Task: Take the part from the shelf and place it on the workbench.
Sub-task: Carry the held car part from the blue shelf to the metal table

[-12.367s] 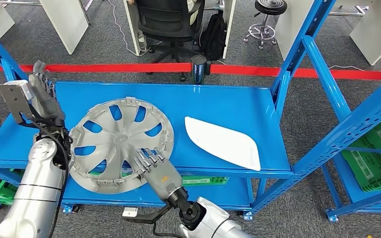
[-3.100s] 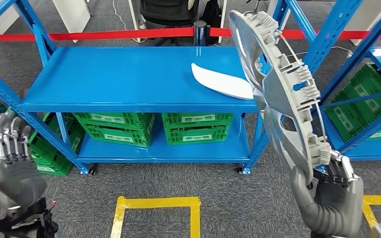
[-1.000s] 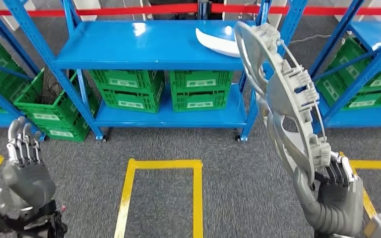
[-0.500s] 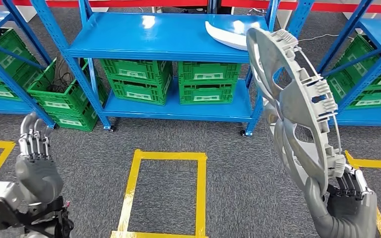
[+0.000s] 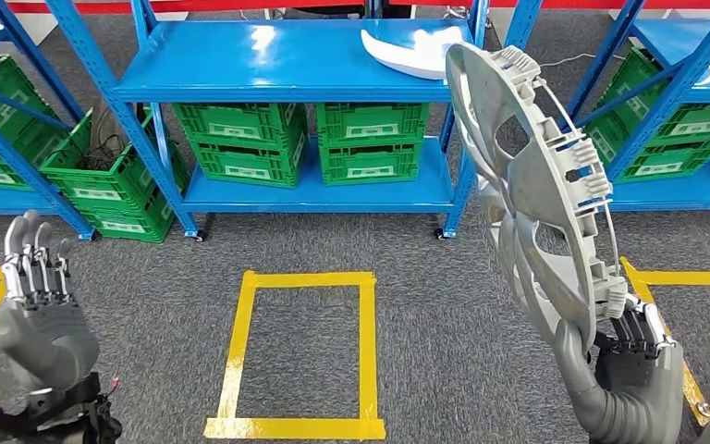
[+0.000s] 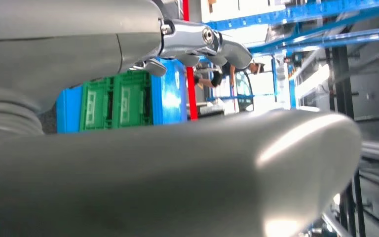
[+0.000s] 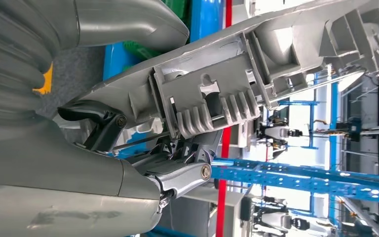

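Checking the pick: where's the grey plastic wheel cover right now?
In the head view, on the right: the grey plastic wheel cover stands on edge, gripped at its lower rim by the right hand, off the blue shelf.

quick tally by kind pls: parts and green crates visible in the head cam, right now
Grey wheel cover, gripped at its lower rim by the right hand: 1
White part lying on the blue shelf: 1
Green crates under the middle shelf: 4 fronts visible
Green crates in the side racks: several, cut off by the frame, no firm count
Total firmly countable: 6
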